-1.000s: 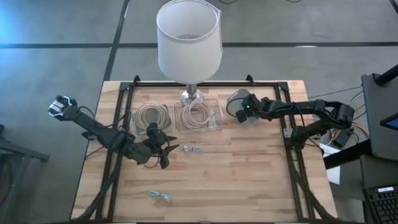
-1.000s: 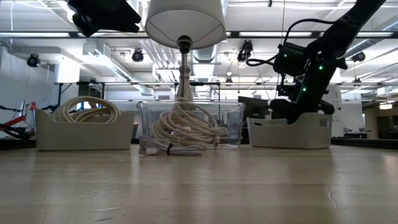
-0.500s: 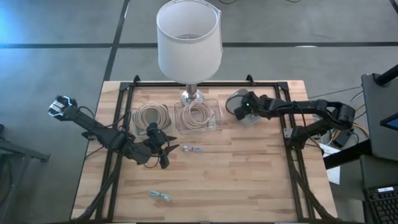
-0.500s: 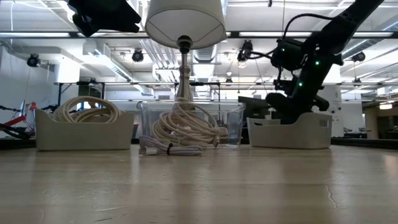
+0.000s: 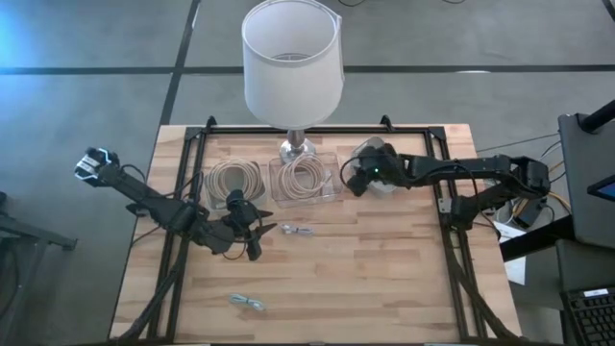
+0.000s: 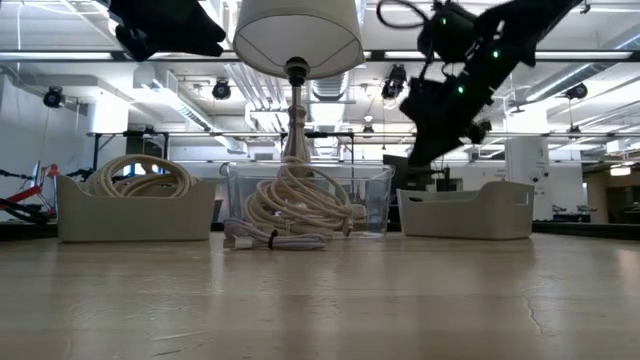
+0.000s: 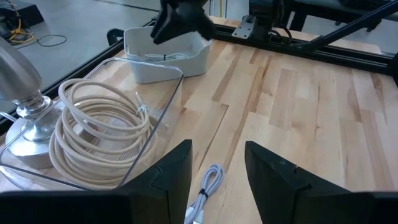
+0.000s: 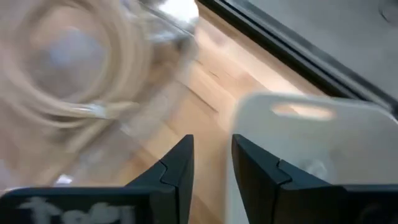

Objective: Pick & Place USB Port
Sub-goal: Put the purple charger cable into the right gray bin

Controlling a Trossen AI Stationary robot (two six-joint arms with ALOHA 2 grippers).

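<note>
A small white bundled USB cable (image 5: 298, 231) lies on the wooden table in front of the clear bin (image 5: 307, 179); it also shows in the left wrist view (image 7: 208, 185) and the low view (image 6: 275, 240). My left gripper (image 5: 258, 234) is open and empty above the table just left of this cable, its fingers pointing at it (image 7: 217, 152). My right gripper (image 5: 348, 180) is open and empty in the air between the clear bin and the white bin (image 5: 377, 154); its wrist view (image 8: 212, 146) is blurred. A second small cable (image 5: 248, 303) lies near the table's front edge.
A left bin (image 5: 235, 178) holds a coil of beige cable, and the clear bin holds another coil. A lamp with a white shade (image 5: 291, 58) stands behind the clear bin. A black frame (image 5: 452, 221) runs around the work area.
My right gripper has left the white bin, risen, and gone toward the table's left, toward the clear bin.
</note>
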